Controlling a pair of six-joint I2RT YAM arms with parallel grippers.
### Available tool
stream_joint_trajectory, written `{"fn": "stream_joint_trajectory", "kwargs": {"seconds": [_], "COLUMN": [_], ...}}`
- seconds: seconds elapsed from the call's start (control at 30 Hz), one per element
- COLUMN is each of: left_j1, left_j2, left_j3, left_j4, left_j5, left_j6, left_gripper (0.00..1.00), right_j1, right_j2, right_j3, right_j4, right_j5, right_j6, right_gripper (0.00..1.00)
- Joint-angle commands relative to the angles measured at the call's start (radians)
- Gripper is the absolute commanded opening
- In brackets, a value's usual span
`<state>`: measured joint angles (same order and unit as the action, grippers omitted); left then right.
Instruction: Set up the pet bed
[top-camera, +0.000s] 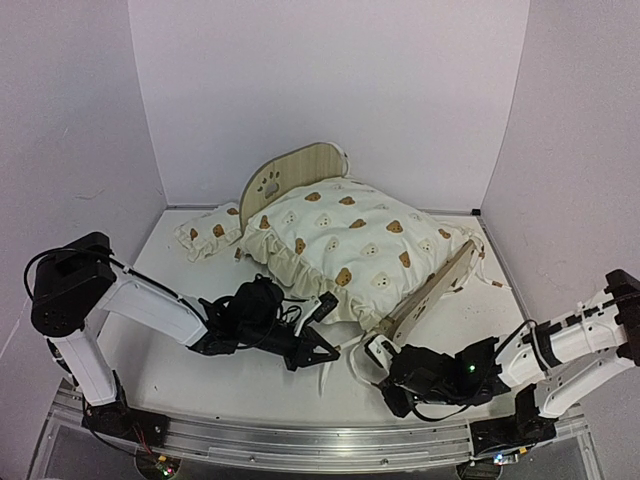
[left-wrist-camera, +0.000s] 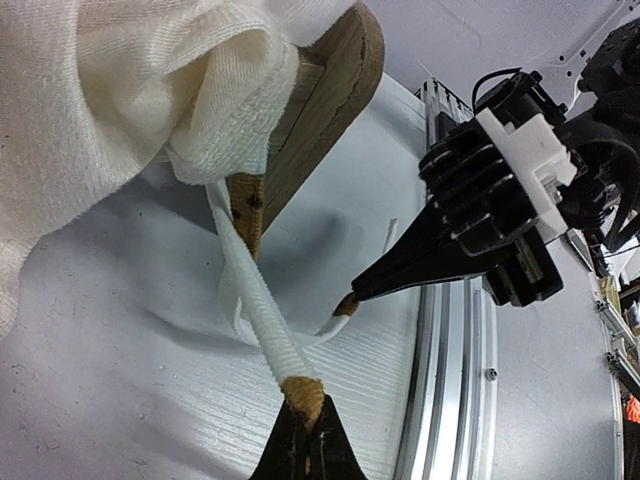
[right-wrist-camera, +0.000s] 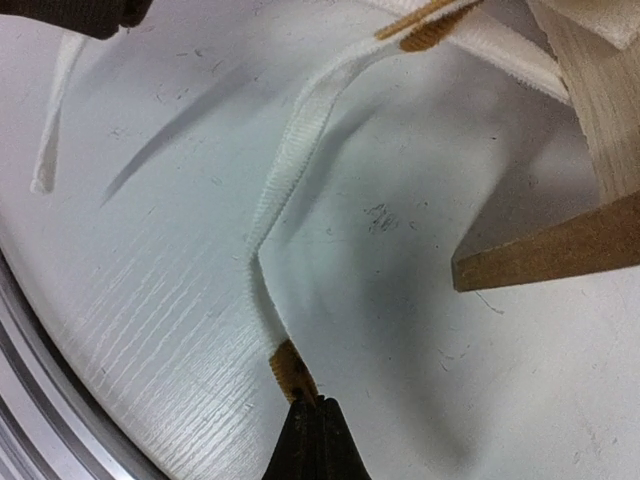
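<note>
Pinching the first tie (left-wrist-camera: 258, 310) by its brown tip, left end effector (left-wrist-camera: 305, 420) is clamped tight; right end effector (right-wrist-camera: 318, 410) nips the second tie (right-wrist-camera: 283, 190) likewise. Hold both taut and cross them snug at the footboard (top-camera: 437, 288) of the pet bed (top-camera: 300, 163), which sits mid-desk under the cushion (top-camera: 350, 235). White desk (top-camera: 190, 385), plain white walls (top-camera: 320, 80) on three sides.
</note>
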<state>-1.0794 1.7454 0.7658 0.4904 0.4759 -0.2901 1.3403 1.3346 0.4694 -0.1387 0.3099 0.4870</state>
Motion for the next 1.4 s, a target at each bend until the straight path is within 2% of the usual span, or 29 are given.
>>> {"fn": "stream_joint_trajectory", "kwargs": {"seconds": [0.0, 0.13, 0.33, 0.43, 0.57, 0.63, 0.77, 0.93, 0.97, 1.03, 1.2, 1.37], "left_j1": [-0.007, -0.005, -0.005, -0.005, -0.003, -0.004, -0.003, -0.003, -0.003, -0.004, -0.004, -0.004], "left_j2": [-0.027, -0.011, 0.013, 0.019, 0.022, 0.024, 0.035, 0.027, 0.025, 0.027, 0.020, 0.027], "left_j3": [0.065, 0.094, 0.135, 0.140, 0.151, 0.156, 0.160, 0.153, 0.152, 0.156, 0.155, 0.159], "left_j4": [-0.011, -0.021, -0.030, -0.034, -0.041, -0.042, -0.042, -0.043, -0.042, -0.042, -0.041, -0.041], "left_j5": [0.064, 0.074, 0.090, 0.093, 0.100, 0.105, 0.104, 0.072, 0.067, 0.062, 0.053, 0.067], "left_j6": [-0.049, -0.108, -0.186, -0.198, -0.231, -0.251, -0.273, -0.274, -0.276, -0.280, -0.283, -0.279], "left_gripper": [0.00, 0.00, 0.00, 0.00, 0.00, 0.00, 0.00, 0.00, 0.00, 0.00, 0.00, 0.00], "right_j1": [-0.006, -0.015, -0.025, -0.031, -0.032, -0.031, -0.032, -0.034, -0.041, -0.052, -0.056, -0.056], "right_j2": [0.040, 0.063, 0.032, 0.020, -0.024, -0.073, -0.143, -0.120, -0.107, -0.060, 0.017, 0.033], "right_j3": [0.068, 0.067, 0.050, 0.045, 0.063, 0.072, 0.026, 0.019, 0.019, 0.045, 0.055, 0.069], "right_j4": [0.077, 0.128, 0.129, 0.115, 0.044, 0.026, 0.206, 0.352, 0.377, 0.395, 0.464, 0.465], "right_j5": [0.040, -0.004, -0.050, -0.091, -0.111, -0.170, -0.345, -0.237, -0.238, -0.223, -0.188, -0.135], "right_j6": [0.010, 0.018, 0.024, 0.021, 0.025, 0.008, -0.064, -0.055, -0.045, -0.016, 0.082, 0.086], "right_gripper": [0.00, 0.01, 0.12, 0.12, 0.25, 0.31, 0.47, 0.51, 0.49, 0.40, 0.32, 0.29]}}
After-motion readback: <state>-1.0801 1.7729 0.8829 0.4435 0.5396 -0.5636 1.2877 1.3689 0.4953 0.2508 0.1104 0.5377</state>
